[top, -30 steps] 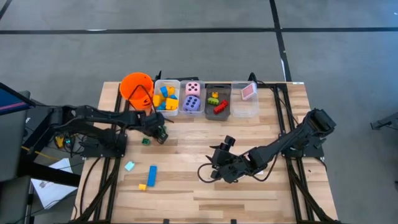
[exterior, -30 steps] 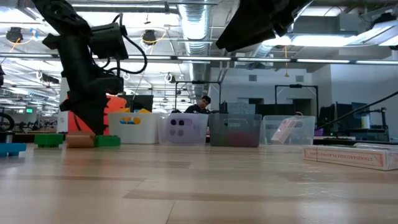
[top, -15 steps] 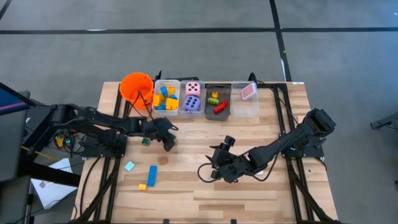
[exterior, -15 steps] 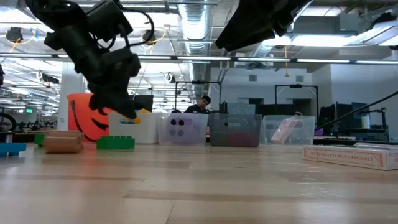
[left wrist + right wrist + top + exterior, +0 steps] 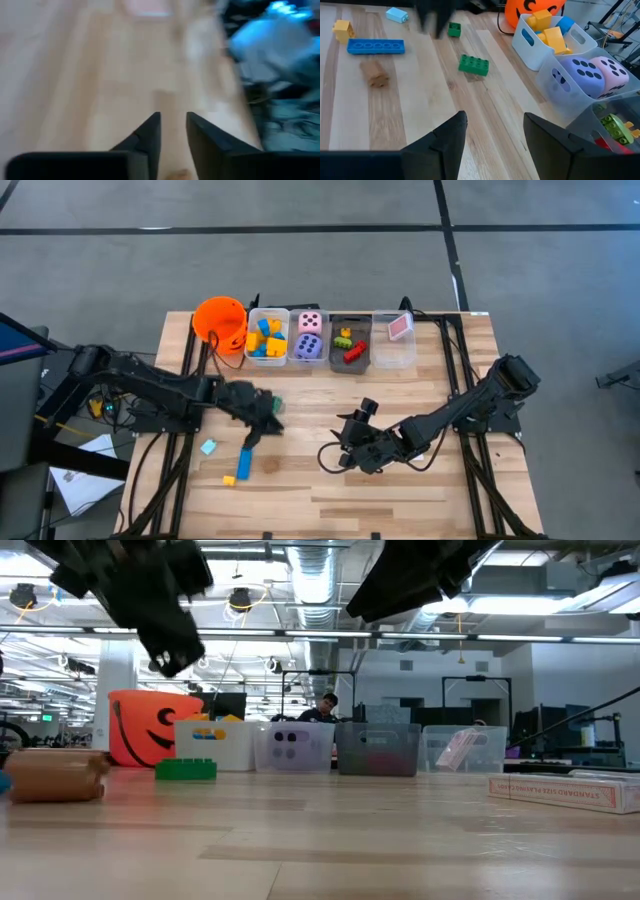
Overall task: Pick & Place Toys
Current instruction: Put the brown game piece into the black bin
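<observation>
Loose toys lie flat on the wooden table: a green block [image 5: 277, 404] [image 5: 473, 65], a small green one [image 5: 453, 29], a long blue brick [image 5: 245, 462] [image 5: 375, 46], a yellow piece [image 5: 229, 479], a light-blue piece [image 5: 208, 446] and a brown piece [image 5: 374, 74] [image 5: 55, 778]. My left gripper [image 5: 255, 430] [image 5: 173, 120] hangs above the table between them, blurred, with a narrow gap between its fingers and nothing in it. My right gripper [image 5: 345, 445] [image 5: 492, 130] stands open to the right of them, raised off the table.
Along the far edge stand an orange bucket [image 5: 220, 320], a white bin of yellow and blue blocks [image 5: 265, 338], a clear bin with two dice [image 5: 308, 337], a grey bin [image 5: 349, 343] and a clear bin with a card [image 5: 393, 335]. Bare wood lies toward the near right.
My left gripper has left the spot by the bucket and white bin, going toward the table's near edge and a little right, rising and turning as it went. The brown piece has travelled across the table toward the near edge. My right arm has kept still.
</observation>
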`<action>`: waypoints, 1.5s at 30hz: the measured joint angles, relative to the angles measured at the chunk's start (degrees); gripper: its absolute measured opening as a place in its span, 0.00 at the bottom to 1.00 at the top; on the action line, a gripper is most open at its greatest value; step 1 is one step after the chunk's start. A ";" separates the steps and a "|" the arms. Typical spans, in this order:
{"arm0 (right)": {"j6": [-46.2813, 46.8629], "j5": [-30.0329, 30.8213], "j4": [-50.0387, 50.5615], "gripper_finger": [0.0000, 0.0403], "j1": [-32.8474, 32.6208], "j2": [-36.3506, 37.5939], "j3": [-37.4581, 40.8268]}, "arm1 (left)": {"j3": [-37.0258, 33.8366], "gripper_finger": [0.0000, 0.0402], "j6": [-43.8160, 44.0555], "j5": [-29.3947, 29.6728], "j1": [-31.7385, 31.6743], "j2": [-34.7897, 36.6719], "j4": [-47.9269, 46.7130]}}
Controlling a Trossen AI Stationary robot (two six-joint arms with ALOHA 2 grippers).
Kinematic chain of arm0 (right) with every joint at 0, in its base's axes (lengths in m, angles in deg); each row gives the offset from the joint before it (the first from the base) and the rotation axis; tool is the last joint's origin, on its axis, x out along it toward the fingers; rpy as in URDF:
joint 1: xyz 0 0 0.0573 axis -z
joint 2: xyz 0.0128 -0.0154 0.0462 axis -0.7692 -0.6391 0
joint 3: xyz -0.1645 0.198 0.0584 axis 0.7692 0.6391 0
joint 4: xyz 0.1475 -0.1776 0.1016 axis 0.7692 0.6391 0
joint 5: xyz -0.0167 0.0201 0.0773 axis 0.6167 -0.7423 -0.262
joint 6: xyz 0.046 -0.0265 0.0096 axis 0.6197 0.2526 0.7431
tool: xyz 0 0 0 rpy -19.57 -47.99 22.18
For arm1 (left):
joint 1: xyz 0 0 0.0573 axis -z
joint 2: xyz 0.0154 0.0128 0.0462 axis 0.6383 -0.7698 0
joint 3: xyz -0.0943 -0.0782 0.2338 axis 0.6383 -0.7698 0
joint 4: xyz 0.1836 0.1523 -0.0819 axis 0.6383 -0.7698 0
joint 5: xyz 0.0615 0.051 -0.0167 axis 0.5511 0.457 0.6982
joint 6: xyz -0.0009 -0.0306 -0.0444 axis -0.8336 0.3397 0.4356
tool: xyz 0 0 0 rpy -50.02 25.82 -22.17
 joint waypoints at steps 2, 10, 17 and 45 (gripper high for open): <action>-0.02 0.00 -0.04 0.48 0.00 0.00 0.00 | 0.00 0.27 0.29 -0.02 4.23 -0.45 4.68; -0.48 -0.27 -1.90 0.48 0.82 -4.93 -0.10 | 0.09 0.57 5.96 8.31 20.45 -8.45 25.83; -0.63 -0.63 -2.29 0.48 2.01 -9.46 -0.29 | 1.32 0.64 12.79 15.80 33.38 -21.35 27.96; 8.99 -1.60 -3.24 0.48 -2.80 -9.27 -5.84 | 17.13 0.02 20.29 -0.90 36.58 -49.19 37.79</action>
